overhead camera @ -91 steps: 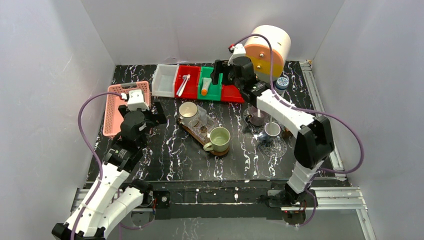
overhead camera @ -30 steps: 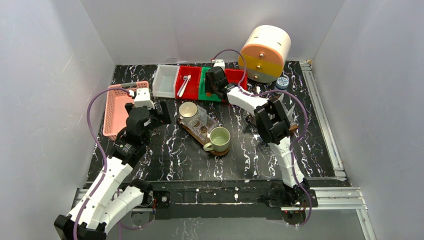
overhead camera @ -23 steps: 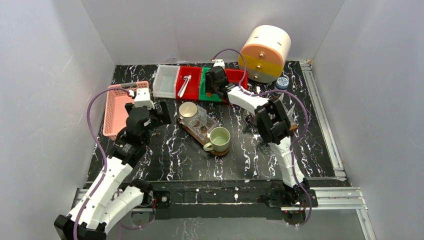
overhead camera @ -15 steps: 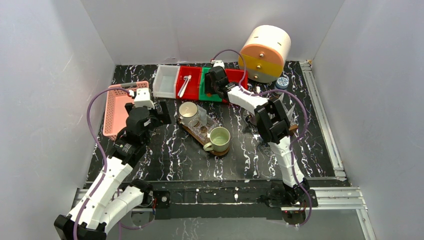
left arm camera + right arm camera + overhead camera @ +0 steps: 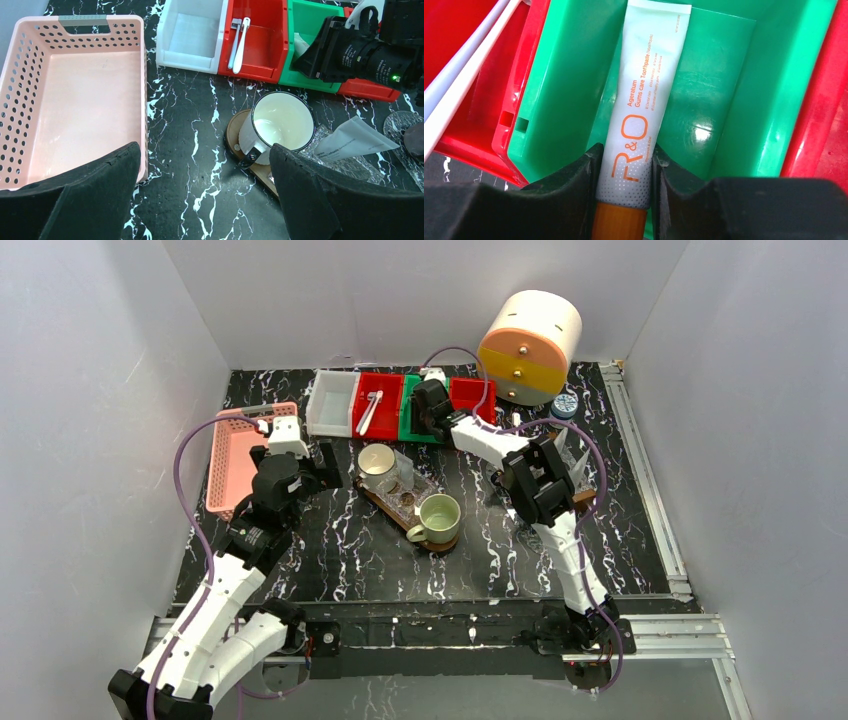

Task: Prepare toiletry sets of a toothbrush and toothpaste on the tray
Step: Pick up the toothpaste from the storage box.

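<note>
Tube (image 5: 644, 100) pinched near its orange cap (image 5: 619, 226) by right fingers (image 5: 574, 192) in green bin (image 5: 749, 100); lift vertically, clearing walls. Left fingers (image 5: 85, 200) spread.

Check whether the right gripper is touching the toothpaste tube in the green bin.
Touching. The right wrist view shows the right gripper with fingers pressed against both sides of the toothpaste tube.

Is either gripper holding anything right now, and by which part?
The right gripper pinches the toothpaste tube by its end just above the orange cap. The left gripper is open and empty.
</note>
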Controlling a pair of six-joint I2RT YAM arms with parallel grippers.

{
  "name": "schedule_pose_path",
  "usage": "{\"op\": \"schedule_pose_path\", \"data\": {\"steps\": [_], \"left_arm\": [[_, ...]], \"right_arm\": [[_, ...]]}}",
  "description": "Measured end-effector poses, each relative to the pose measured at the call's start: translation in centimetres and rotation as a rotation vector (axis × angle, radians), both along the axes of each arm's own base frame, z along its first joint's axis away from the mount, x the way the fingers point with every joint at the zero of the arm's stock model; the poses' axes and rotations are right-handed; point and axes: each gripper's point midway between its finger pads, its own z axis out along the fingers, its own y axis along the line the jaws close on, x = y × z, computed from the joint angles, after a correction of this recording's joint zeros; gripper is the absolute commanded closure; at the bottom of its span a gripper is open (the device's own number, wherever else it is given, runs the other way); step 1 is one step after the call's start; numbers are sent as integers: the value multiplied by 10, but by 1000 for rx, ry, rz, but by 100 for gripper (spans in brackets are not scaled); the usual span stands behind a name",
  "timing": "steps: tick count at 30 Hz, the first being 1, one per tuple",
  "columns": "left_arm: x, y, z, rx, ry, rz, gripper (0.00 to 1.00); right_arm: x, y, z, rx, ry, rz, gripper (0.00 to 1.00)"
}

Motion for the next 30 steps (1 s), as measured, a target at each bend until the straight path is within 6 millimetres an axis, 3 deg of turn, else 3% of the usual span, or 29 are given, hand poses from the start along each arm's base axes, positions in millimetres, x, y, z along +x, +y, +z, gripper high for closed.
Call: {"op": "schedule_pose_path", "data": {"steps": [7,12,22,30], "left_arm": [[0,0,1,-1,-2,0,2],[1,0,1,-4,-6,1,2],[0,0,3,-24,-11,9,2],[-1,-9,10,-120,-16,6,2]], "right_arm": [[-6,-12,5,-16,-17,-3,76],[-15,-20,21,-18,-43,9,97],[-29,-32,85,55,-180,19,99],[-61,-55,122,96,-298,52,99]]}}
